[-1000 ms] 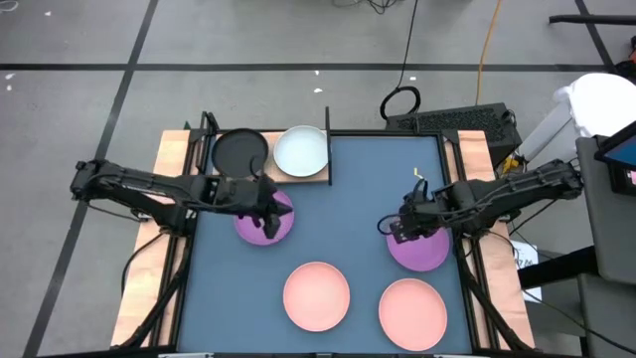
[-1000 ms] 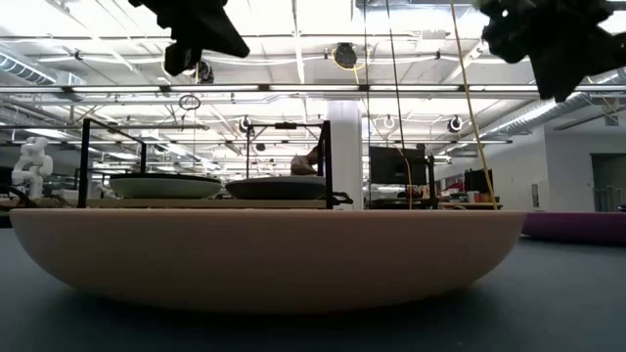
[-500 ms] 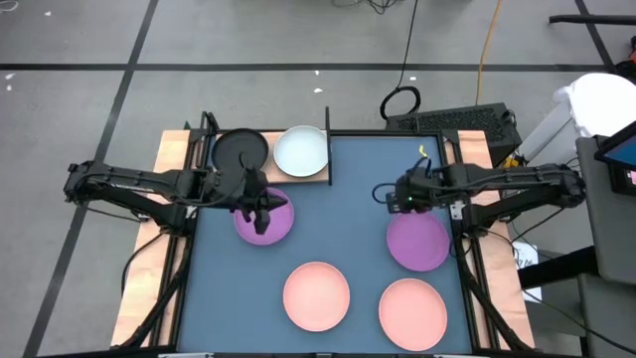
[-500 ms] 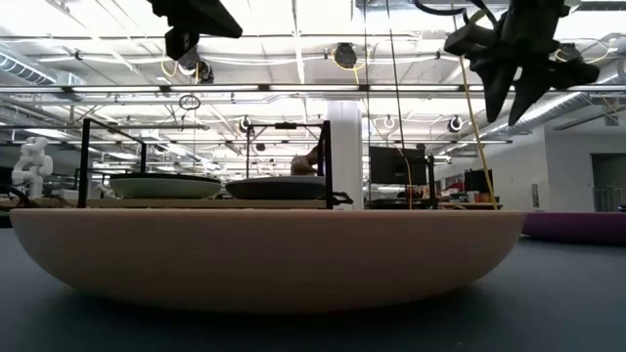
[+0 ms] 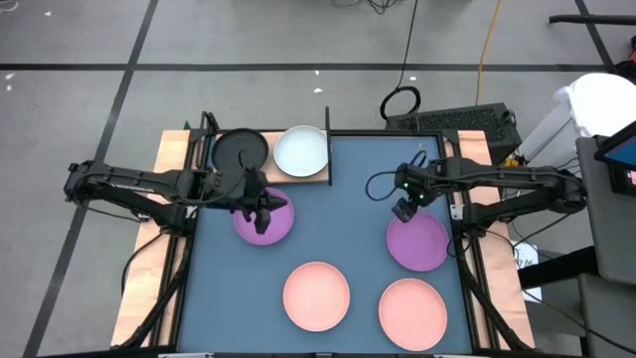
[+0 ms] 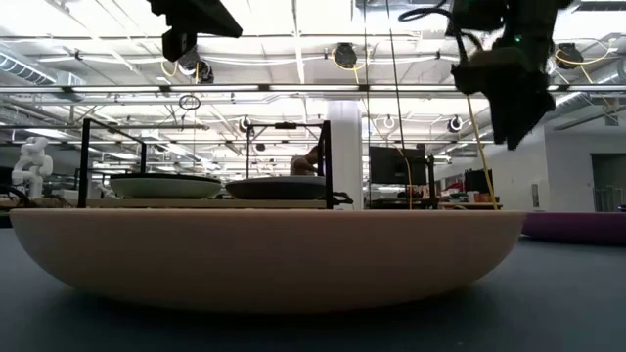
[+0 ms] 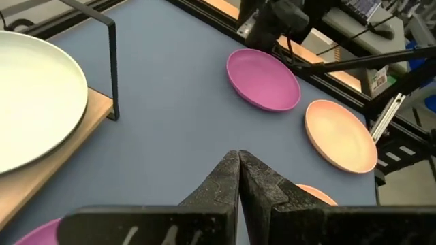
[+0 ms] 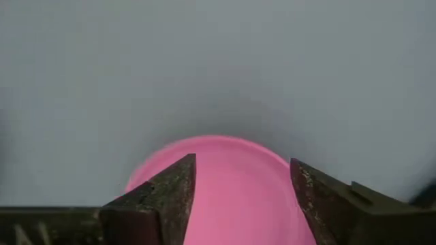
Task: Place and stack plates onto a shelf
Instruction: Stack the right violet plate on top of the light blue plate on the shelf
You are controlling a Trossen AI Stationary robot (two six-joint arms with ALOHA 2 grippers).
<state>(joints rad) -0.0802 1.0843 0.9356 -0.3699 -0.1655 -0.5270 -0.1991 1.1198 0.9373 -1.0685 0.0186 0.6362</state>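
Shelf (image 5: 316,175) holds two plates; I still have four on the mat. Left claw (image 5: 261,211) clenched, empty; right claw (image 5: 404,210) spread above purple plate (image 5: 418,244).

blue-grey mat (image 5: 358,199), keyboard (image 5: 452,120) (floor behind)

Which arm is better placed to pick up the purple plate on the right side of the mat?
The right: its open pincer hovers just above that purple plate. The left pincer is shut over the other purple plate.
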